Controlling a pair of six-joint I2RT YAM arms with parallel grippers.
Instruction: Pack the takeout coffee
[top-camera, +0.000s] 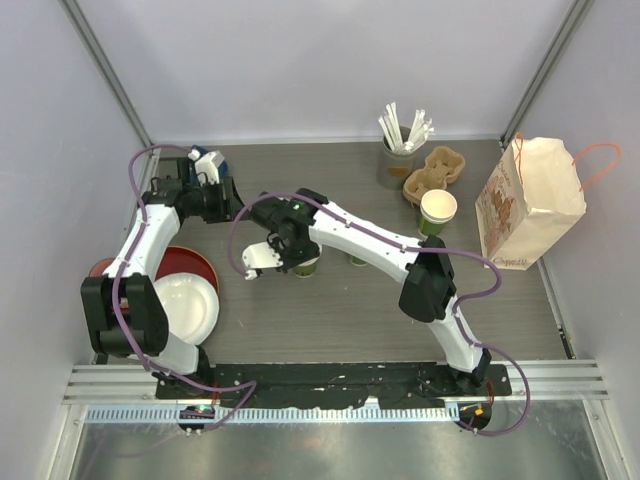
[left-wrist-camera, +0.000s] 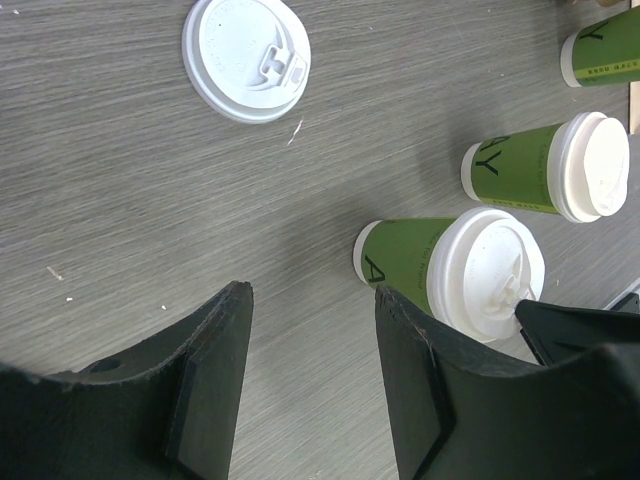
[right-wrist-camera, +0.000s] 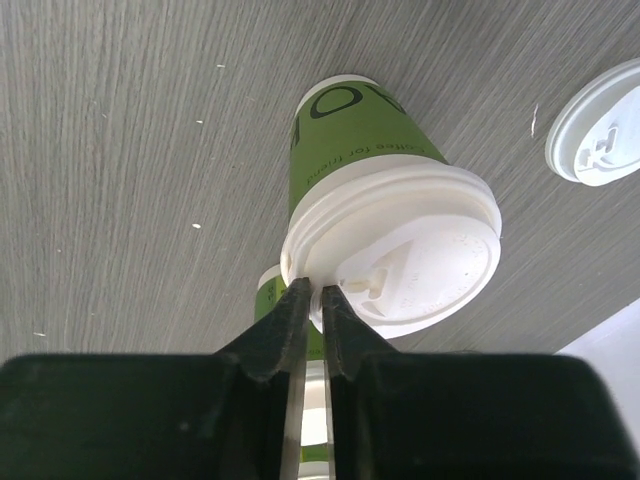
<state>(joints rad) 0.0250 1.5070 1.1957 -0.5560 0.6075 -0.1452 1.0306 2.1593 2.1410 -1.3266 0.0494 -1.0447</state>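
A green paper coffee cup with a white lid stands on the grey table. My right gripper is shut on the near rim of that lid; from above, it sits over the cup. A second lidded cup stands just beyond it, and an unlidded green cup stands farther right. A loose white lid lies flat behind the held cup. My left gripper is open and empty above bare table, left of the cups; from above it is at the back left.
A brown cup carrier and a holder of white stirrers stand at the back. A paper bag stands open at the right. A red plate and a white bowl lie at the near left.
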